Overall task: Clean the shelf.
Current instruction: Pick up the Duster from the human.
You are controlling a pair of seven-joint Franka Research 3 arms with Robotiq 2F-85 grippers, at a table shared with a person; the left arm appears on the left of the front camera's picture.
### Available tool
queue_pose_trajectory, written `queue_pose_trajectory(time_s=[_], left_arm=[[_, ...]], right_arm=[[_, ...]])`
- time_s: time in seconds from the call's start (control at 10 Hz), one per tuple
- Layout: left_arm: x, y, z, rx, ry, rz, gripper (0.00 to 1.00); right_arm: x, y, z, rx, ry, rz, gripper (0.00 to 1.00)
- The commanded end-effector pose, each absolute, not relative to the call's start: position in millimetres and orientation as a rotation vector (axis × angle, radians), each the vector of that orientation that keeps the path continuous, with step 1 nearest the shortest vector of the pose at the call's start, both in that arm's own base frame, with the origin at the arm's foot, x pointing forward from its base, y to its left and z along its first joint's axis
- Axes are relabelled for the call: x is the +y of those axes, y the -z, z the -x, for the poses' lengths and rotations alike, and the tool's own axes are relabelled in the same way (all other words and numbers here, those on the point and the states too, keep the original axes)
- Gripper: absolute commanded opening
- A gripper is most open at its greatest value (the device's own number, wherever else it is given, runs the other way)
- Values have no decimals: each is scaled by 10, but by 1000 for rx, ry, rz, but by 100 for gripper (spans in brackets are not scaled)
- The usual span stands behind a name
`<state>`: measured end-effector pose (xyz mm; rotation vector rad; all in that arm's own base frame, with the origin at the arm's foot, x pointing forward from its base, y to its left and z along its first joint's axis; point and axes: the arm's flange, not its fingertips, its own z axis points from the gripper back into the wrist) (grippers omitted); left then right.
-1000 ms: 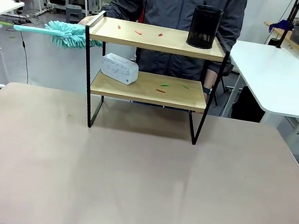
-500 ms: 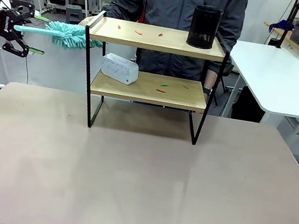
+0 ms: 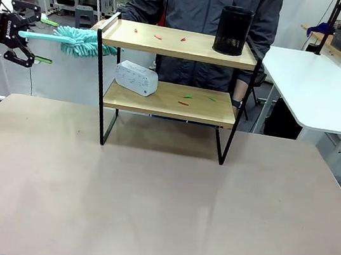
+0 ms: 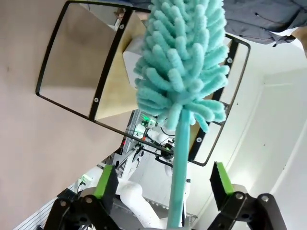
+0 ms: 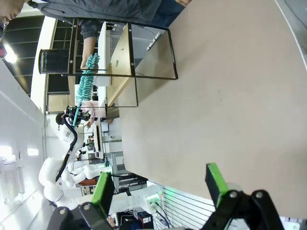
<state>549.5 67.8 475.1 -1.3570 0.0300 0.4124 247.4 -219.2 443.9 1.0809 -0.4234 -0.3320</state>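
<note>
The left tool (image 3: 47, 40) hangs in the air off the left end of the shelf (image 3: 188, 52), its green-padded fingers spread wide above and below the thin handle of a teal duster (image 3: 77, 41). In the left wrist view the handle runs up through the wide gap of the tool (image 4: 162, 179), and neither pad presses on it. The duster's fluffy head (image 4: 182, 62) lies against the left end of the shelf's upper board, where a hand of the person (image 3: 202, 4) behind the shelf also rests.

The shelf stands at the far side of the tabletop (image 3: 158, 209), just in front of the person. A black mesh cup (image 3: 233, 30) sits on the right of the upper board, with small reddish scraps (image 3: 158, 36) to its left. A white box (image 3: 136, 77) sits on the left of the lower board, with green and orange scraps (image 3: 188, 96) farther right.

The right tool (image 5: 159, 186) is spread apart over bare tabletop with nothing between its fingers, well apart from the shelf (image 5: 122, 52).
</note>
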Motion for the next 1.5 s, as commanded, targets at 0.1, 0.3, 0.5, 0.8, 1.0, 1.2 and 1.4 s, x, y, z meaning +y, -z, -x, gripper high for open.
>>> queue_pose_trajectory(time_s=[0.1, 0.3, 0.5, 0.8, 1.0, 1.2, 1.4], left_arm=[[571, -4761, -5394, -29, -391, 1397, 0], [583, -4776, -5389, -38, -393, 1405, 0], [598, -4787, -5378, -47, -390, 1406, 8], [609, -4782, -5356, -48, -381, 1411, 0], [612, -4819, -5297, -50, -363, 1420, 0], [755, -4997, -5159, -84, -271, 1402, 0], [1282, -5350, -4573, -249, -29, 1193, 0]], right_arm=[[-2204, -4453, -2494, -450, 311, -1093, 100], [-2204, -4453, -2494, -450, 311, -1093, 100], [-2204, -4453, -2494, -450, 311, -1093, 100], [-2204, -4453, -2494, -450, 311, -1093, 100], [-2204, -4453, -2494, -450, 311, -1093, 100], [-2204, -4453, -2494, -450, 311, -1093, 100], [-2204, -4453, -2494, -450, 311, -1093, 100]])
